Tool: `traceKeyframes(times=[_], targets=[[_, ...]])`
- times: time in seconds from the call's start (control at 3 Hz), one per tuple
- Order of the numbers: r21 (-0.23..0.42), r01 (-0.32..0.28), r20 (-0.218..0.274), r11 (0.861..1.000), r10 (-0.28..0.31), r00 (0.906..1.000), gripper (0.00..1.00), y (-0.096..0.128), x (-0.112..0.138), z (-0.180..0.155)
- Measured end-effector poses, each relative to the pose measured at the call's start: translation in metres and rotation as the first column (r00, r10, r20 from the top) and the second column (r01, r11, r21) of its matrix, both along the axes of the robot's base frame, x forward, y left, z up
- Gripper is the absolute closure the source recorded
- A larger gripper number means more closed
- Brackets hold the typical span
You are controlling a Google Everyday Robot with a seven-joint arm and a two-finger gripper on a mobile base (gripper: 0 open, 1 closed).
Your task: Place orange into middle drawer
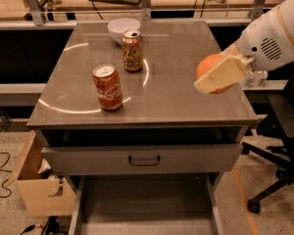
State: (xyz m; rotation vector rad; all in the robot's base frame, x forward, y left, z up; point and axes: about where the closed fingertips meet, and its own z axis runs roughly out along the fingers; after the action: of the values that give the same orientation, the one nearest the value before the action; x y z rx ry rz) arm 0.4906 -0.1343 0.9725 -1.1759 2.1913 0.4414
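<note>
Camera view, looking down from the front onto a flat grey metal table top [186, 102]. Over the right side of that table, raised off its surface: the two-finger gripper [216, 77], at the end of a thick white arm [277, 31] reaching in from the upper right. Closed around a round, smooth, plain orange [209, 65], with one pale beige finger [220, 74] laid across the fruit's front and the other hidden behind it. Held in the air, touching nothing but the gripper, well above and to the right of the wide grey metal middle drawer [144, 202]. Pulled out at the bottom of the cabinet, showing a flat plain floor and low side walls.

Just above it, a shut grey drawer front [88, 160] with a dark loop handle [144, 159]. On the table, left of centre and upright, a red cola can [108, 87]. Behind it and slightly right, apart from it, an orange-brown soda can [132, 50], also upright. Just behind that can, near the far edge, a round white bowl [123, 27]. On the floor left of the cabinet, an open cardboard box [39, 190]. At the far right, part of a black office chair [284, 131].
</note>
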Motion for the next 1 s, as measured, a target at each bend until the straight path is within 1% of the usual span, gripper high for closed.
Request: traceKeyframes(times=[0.33,0.67,1.0], targets=[[-0.030,0.044,-0.055,0.999,-0.045,0.9975,1.00,-0.013,-0.043,-0.011],[-0.030,0.044,-0.054,0.999,-0.045,0.9975,1.00,-0.013,-0.043,-0.011],[-0.067,0.055,-0.050,0.996,-0.058,0.9970,1.00,-0.013,-0.053,-0.024]])
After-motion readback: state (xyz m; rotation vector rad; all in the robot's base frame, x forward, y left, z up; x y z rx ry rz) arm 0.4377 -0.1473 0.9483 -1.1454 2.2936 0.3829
